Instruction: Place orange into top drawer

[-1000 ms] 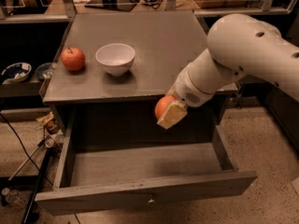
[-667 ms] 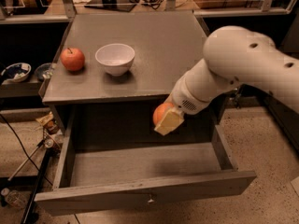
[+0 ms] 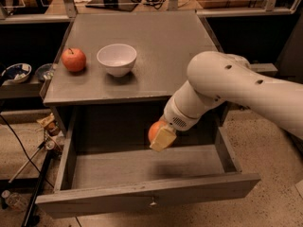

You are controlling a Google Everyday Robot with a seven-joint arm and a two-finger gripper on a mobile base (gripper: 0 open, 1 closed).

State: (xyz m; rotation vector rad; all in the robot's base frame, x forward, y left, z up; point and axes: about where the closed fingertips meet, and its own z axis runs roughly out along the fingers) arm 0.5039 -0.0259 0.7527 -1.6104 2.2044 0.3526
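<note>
Over the open top drawer (image 3: 142,189), in the one camera view, we see the gripper (image 3: 160,135) hanging at the end of the white arm (image 3: 227,86), which reaches in from the right. Its fingers (image 3: 164,139) are closed around the orange (image 3: 153,129). One pale finger lies across the near side of the fruit and the other is hidden behind it. The orange is held between them, raised above the bottom of the drawer and not touching it. It is toward the far side of the cavity, a little right of the middle, just below the front edge of the cabinet top (image 3: 156,37).

The drawer is pulled well out toward us, with its small knob (image 3: 152,203) at the centre of the near panel, and we see nothing lying inside it. On the left of the cabinet top, the redder apple (image 3: 74,59) stands near the white bowl (image 3: 117,59) without touching it. Both are well apart from the gripper.

As we judge it, the task is mostly done: the orange is in the grip and over the drawer. What is left is to lower it, open the fingers so it rests on the bottom, and draw the arm clear. If it is released from this height, it may roll toward a wall.
</note>
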